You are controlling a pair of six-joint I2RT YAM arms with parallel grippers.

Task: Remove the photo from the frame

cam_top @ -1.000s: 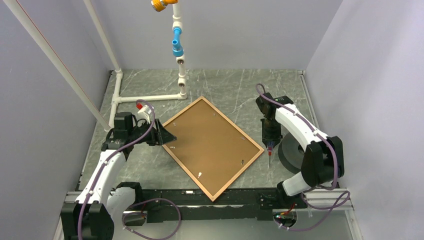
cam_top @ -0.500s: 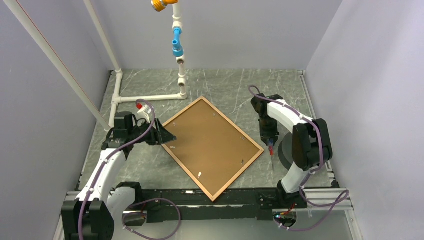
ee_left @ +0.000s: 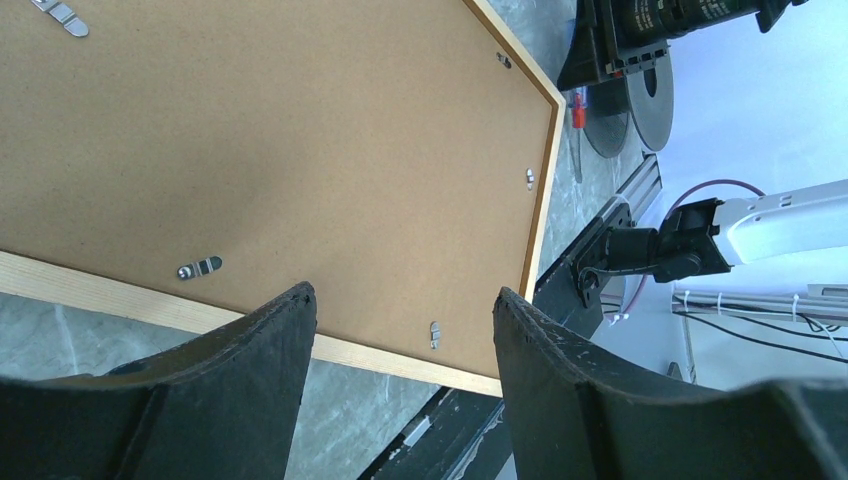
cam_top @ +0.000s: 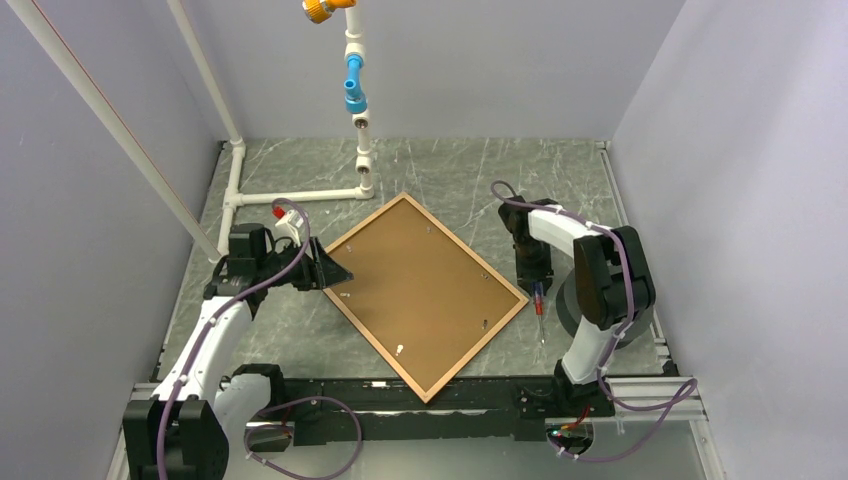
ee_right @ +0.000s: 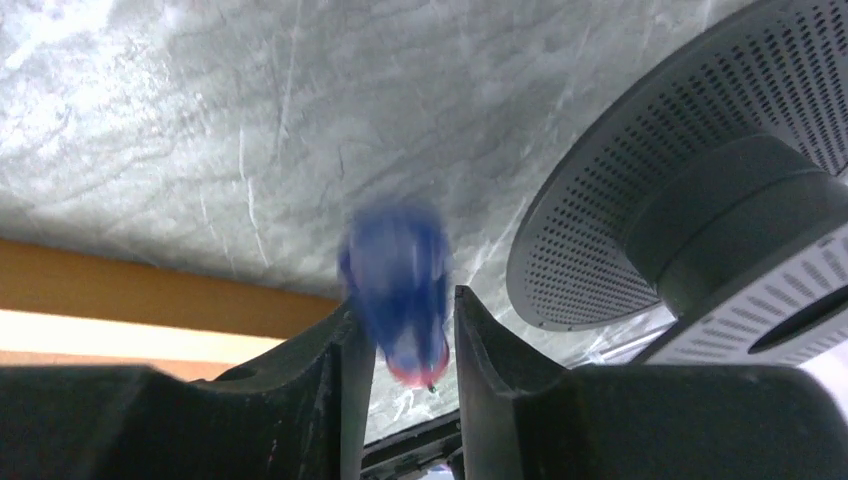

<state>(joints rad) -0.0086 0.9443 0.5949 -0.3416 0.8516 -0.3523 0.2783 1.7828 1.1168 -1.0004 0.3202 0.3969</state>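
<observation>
The frame (cam_top: 478, 350) is lying face down, backing board (cam_top: 425, 285) on; the left gripper (ee_left: 400, 292) is hovering spread; the right gripper (ee_right: 408, 305) is straddling a blurred screwdriver (ee_right: 395, 280), grip unclear; the clips (ee_left: 200, 268) are probably needing turning next.

The left gripper (ee_left: 400, 300) hangs with its two black fingers (ee_left: 240, 370) spread wide and nothing between them, over one side of the frame (ee_left: 100, 292), which lies back side up on the grey worktop (ee_left: 50, 335). The frame's pale wooden border runs around a brown backing board (ee_left: 250, 130) with small metal clips (ee_left: 198, 268) along its edges. Past the frame's far corner the right gripper (ee_left: 583, 80) stands over the worktop with a red-handled tool (ee_left: 578, 108) under it, just beside a dark round disc (ee_left: 650, 100).
</observation>
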